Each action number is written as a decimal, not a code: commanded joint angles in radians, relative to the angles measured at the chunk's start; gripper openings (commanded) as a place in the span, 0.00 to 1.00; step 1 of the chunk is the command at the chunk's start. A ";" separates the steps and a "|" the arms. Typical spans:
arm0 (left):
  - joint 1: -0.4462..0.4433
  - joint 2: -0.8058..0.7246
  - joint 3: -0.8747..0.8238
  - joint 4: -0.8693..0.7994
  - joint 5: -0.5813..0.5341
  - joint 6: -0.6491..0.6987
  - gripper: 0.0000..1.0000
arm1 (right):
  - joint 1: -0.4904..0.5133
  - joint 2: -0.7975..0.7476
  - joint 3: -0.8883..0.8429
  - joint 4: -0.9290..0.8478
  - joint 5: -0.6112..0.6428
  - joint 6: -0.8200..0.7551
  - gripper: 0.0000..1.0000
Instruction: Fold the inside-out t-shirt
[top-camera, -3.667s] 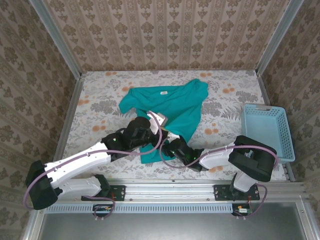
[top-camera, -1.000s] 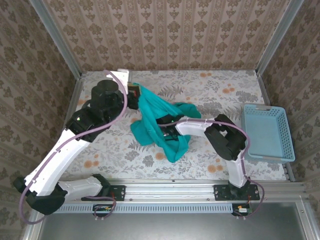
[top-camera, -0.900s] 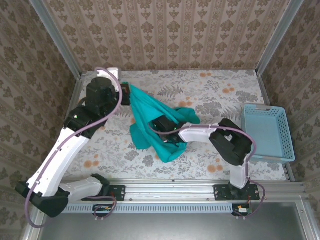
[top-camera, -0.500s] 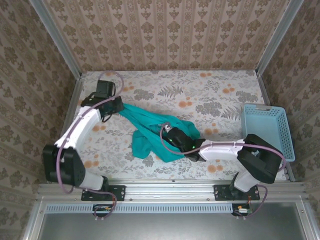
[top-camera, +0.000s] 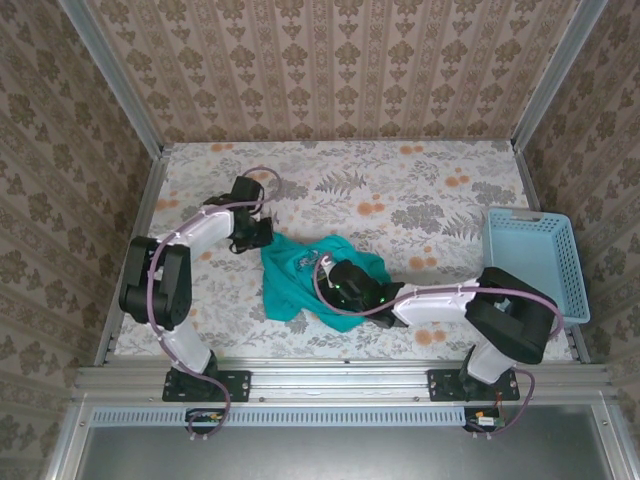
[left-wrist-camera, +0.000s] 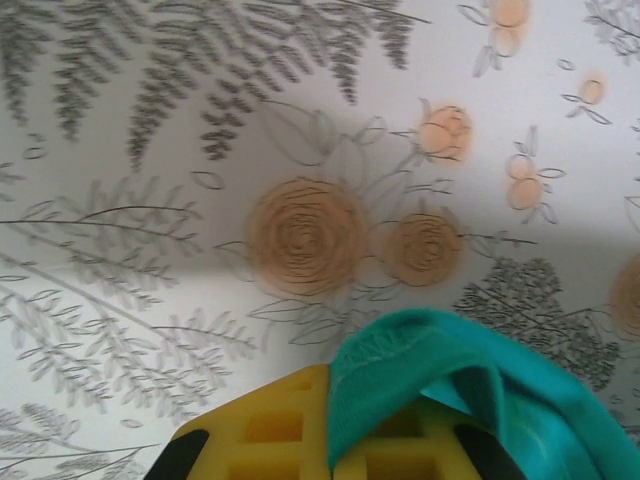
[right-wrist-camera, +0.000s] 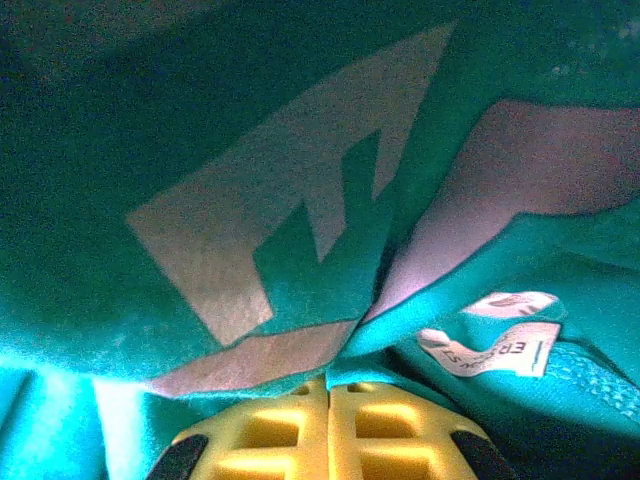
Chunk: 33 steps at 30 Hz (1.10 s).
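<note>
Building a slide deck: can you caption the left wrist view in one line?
Left gripper shut on a teal t-shirt edge, floral table cover beyond.

I see open tabletop (top-camera: 430, 185) across the whole far half, from the back wall (top-camera: 340, 70) down to the bunched t-shirt (top-camera: 295, 280) at mid-table. Another open strip lies between the t-shirt and the light-blue basket (top-camera: 535, 262), which sits by the right edge. On the left, my left arm (top-camera: 195, 230) loops up from its base and across, fencing off that side. My right arm (top-camera: 440, 298) lies low along the near edge, blocking any way in from the front right. Side walls hem both edges.
</note>
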<state>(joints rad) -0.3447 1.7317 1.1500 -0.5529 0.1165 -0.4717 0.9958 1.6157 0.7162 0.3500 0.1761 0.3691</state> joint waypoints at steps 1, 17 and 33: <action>-0.009 0.055 0.024 0.005 -0.009 -0.008 0.00 | 0.048 0.019 0.062 0.011 -0.005 -0.035 0.00; 0.048 0.039 -0.040 -0.011 -0.083 0.004 0.07 | 0.047 -0.331 -0.114 0.135 0.023 -0.043 0.00; -0.268 -0.648 -0.441 0.187 0.131 -0.248 0.64 | 0.040 -0.262 -0.078 0.173 0.091 -0.043 0.00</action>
<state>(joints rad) -0.5705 1.0538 0.7673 -0.4328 0.1638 -0.6281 1.0374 1.3449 0.6014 0.4725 0.2329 0.3210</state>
